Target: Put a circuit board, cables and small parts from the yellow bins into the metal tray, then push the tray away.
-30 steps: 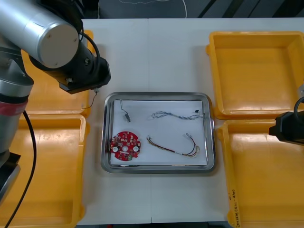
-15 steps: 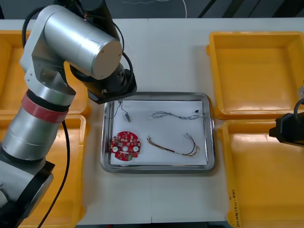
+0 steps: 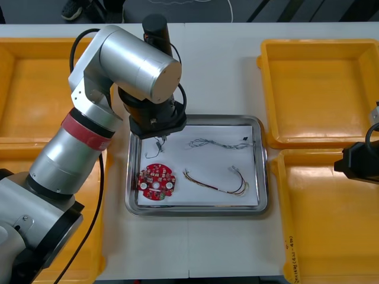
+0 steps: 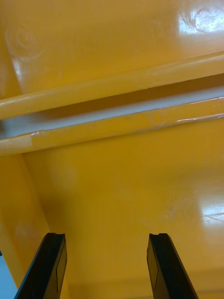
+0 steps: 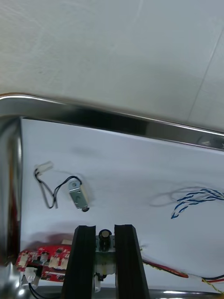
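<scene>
Left wrist view: left end effector (image 5: 105,230) clamps small metal part (image 5: 105,247) above metal tray (image 5: 116,122). Front view: arm covers that grip. Right end effector (image 4: 107,261) spread apart over yellow bin (image 4: 130,187).

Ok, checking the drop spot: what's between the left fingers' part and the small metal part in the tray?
Bare tray floor, in the left wrist view. The left gripper holds its part above it; right gripper hangs over a yellow bin.
</scene>
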